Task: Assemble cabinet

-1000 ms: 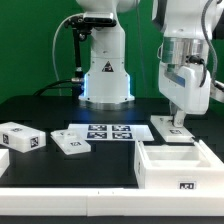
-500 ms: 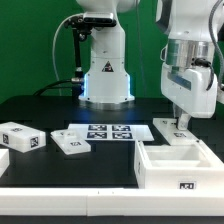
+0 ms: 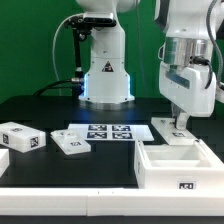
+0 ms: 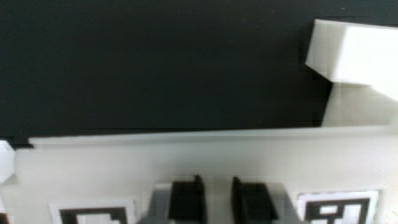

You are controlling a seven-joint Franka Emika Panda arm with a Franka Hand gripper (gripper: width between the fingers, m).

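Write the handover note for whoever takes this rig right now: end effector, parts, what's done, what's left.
End effector: down at the flat white panel, just beyond the cabinet in the exterior view. The wrist view shows the fingers close together, gripping the panel.
Cabinet: open-topped box at the front, on the exterior view's right. No panel visibly fitted in it.
One loose tagged block and a second block lie on the exterior view's left. The marker board is between them and the panel.
Done: nothing visibly assembled.
Left: probably fit the panel, then fit the other parts.
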